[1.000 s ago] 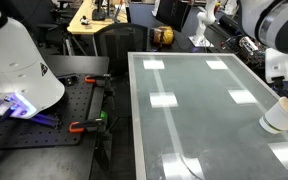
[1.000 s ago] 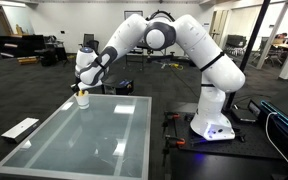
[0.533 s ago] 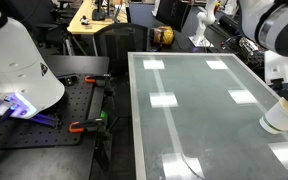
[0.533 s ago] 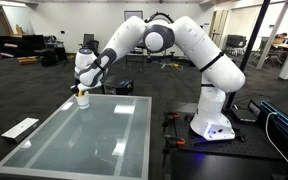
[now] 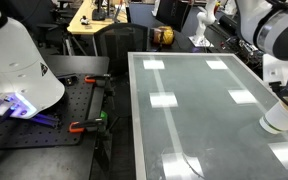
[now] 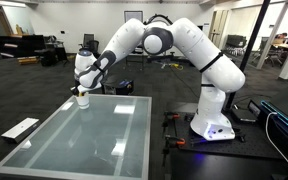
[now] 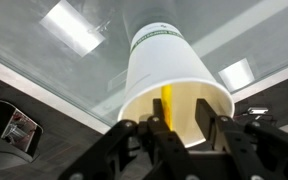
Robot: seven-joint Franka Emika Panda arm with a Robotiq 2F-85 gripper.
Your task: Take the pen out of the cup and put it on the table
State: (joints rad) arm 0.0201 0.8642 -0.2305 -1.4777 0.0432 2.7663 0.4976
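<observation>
Barely shifted since the earlier frame, the fingers are held spread at the cup rim; the pen inside, judged light, stiff and slippery, is best pinched near its top

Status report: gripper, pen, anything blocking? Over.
Gripper open at the mouth of the small white paper cup. Short thin yellow pen inside it, not yet lifted. Cup on glossy glass table; no blocker seen.
</observation>
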